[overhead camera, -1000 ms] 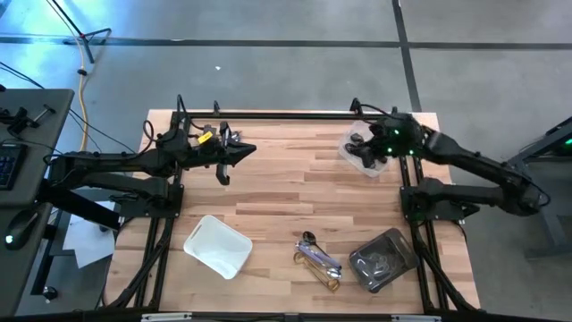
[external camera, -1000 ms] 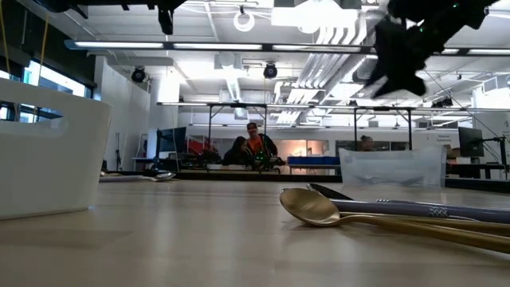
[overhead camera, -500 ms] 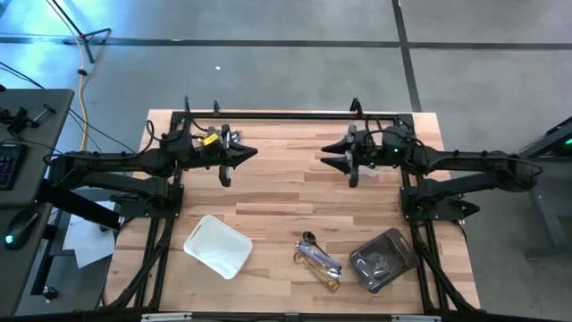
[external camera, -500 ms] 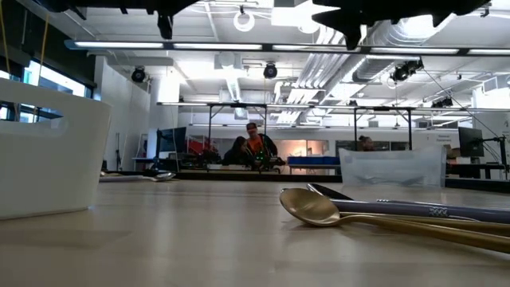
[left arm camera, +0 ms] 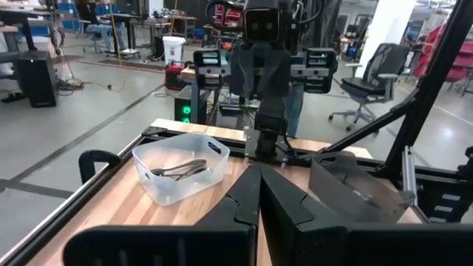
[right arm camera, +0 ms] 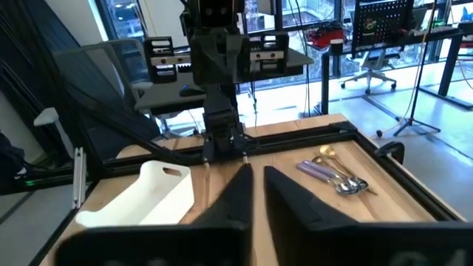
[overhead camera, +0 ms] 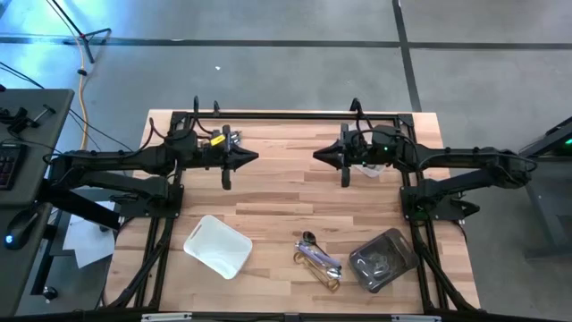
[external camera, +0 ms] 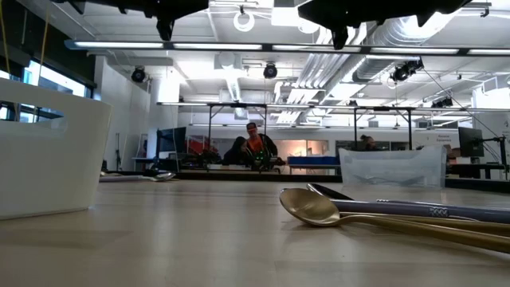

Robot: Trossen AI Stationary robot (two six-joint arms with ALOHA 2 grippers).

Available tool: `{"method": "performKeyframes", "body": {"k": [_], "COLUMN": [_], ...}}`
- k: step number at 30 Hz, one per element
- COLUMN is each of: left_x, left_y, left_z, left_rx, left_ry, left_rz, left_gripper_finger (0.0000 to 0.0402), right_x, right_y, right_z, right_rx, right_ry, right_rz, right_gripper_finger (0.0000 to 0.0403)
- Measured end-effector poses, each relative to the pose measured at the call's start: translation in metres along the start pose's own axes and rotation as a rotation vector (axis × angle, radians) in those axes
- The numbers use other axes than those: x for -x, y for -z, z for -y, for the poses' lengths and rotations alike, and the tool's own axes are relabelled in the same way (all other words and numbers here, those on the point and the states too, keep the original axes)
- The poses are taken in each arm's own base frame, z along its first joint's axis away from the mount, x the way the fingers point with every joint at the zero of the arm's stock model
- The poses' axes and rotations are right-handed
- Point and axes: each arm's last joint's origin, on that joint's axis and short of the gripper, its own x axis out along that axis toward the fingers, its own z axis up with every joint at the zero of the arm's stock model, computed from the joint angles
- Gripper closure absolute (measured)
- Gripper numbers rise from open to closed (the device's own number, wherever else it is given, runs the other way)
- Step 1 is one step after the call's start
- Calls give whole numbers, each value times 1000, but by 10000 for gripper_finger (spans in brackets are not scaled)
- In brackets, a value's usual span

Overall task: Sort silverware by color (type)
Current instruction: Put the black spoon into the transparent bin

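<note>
The silverware (overhead camera: 319,259) sits in a small cluster on the wooden table (overhead camera: 286,192) — a gold spoon (external camera: 319,209) and a purple-handled utensil (external camera: 414,210) lying side by side, touching, bowls pointing opposite ways. From above, that cluster lies between two trays: the white tray (overhead camera: 217,245) well off to one side of it, and the grey tray (overhead camera: 382,259) just beside it on the other, with dark pieces inside whose colour is hard to make out. A third one, the clear tray (left arm camera: 179,168), stands across the table from the cluster, and a few dark grey utensils (left arm camera: 179,170) lie in it; in the overhead view it is mostly covered by the right arm.

Nothing is being carried right now. The right gripper (overhead camera: 322,154) hangs in the air above the table, far side from the silverware, fingers pinched together and empty — its own camera looks past the closed tips toward the white tray and the spoons. The left gripper (overhead camera: 250,156) is held at the same height, facing it tip to tip across a gap, also closed with nothing between its fingers. Both arms stretch in level from their own sides of the table.

At table height the gold spoon fills the near ground, and the arms show only as dark shapes overhead. Beyond the table edge, a person in an orange top (external camera: 255,147) is at a workbench in the room.
</note>
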Motion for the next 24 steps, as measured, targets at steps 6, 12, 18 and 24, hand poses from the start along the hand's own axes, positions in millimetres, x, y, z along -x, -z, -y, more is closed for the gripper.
{"method": "performKeyframes", "body": {"k": [6, 12, 18, 24], "left_x": [0, 0, 0, 0], "left_y": [0, 0, 0, 0], "left_z": [0, 0, 0, 0], "left_rx": [-1, -1, -1, -1], "left_ry": [0, 1, 1, 1], "left_rz": [-2, -2, -2, -2], "left_gripper_finger": [401, 401, 401, 402], "right_x": [0, 0, 0, 0], "right_y": [0, 0, 0, 0], "right_z": [0, 0, 0, 0], "right_rx": [4, 1, 5, 4], "right_ry": [-1, -2, -11, -14], "right_rz": [2, 1, 7, 6], "right_gripper_finger": [398, 402, 402, 403]}}
